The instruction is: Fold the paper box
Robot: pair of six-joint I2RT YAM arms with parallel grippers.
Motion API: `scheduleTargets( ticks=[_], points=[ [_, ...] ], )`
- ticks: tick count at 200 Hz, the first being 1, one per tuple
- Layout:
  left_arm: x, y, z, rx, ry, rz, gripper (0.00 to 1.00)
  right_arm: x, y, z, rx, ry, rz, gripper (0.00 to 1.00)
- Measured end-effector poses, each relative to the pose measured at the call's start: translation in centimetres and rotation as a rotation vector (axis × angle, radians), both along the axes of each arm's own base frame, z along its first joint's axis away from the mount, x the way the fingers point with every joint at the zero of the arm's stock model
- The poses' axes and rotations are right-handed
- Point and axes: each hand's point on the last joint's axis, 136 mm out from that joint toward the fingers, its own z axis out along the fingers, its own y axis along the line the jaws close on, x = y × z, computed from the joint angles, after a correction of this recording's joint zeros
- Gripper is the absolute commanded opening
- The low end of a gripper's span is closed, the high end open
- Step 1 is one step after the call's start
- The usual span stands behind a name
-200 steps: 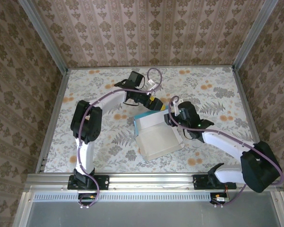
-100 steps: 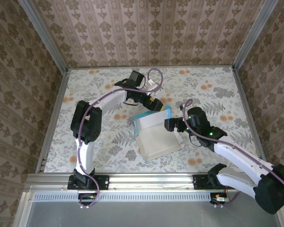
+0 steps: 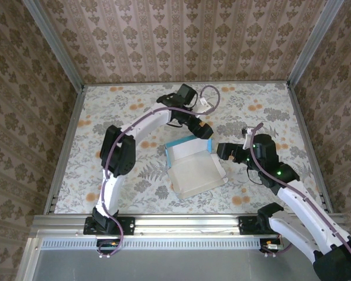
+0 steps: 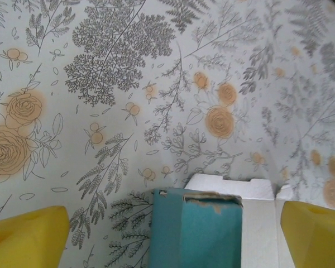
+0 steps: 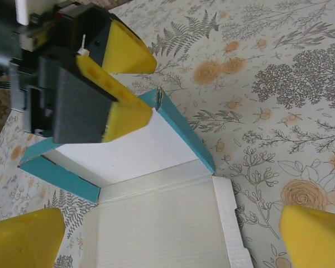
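Top view: paper box sits mid-frame on the floral tabletop, off-white inside facing up, partly formed. The far wall is raised, and its turquoise outside shows as a strip along the box's upper edge. An off-white side flap lies lower along the box's right edge.

Left hand is at the box's upper right corner in the frame, spread wide, pinching nothing. In the left wrist view its yellow pads sit in the lower left and lower right corners. The turquoise wall is between them at bottom centre, apart from both pads. The wall's top edge looks frayed, and off-white card shows behind it and to its right.

Right hand is just right of the box, level with its upper right corner, also spread and empty. In the right wrist view its own pads are in the two lower corners, with the open off-white floor of the box between them at the bottom.

Same view: turquoise edges run down the left and right of the raised white panel, meeting the floor at a crease. The left hand fills the upper left of the frame. One of its pad tips is right at the top corner of the turquoise wall. Whether it touches or leaves a thin gap, I can't tell from this angle.
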Motion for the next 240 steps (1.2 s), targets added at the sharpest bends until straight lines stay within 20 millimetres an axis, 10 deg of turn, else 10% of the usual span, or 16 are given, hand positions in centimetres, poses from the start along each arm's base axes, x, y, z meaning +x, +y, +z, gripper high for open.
scheduleTargets(
  ticks=[139,196,240],
  points=[
    [-0.8,-0.5,-1.4,0.109,0.036,-0.009,0.38,-0.8,-1.2,-0.5,0.002,0.040,-0.026,1.00],
    [-0.1,0.1,-1.9,0.049,0.102,0.024,0.37,-0.7,-1.2,-1.9,-0.010,0.094,-0.026,1.00],
    [1.4,5.4,-3.0,-0.030,0.236,0.212,0.38,-0.7,-0.6,-2.7,0.000,0.137,0.003,0.98]
  ],
)
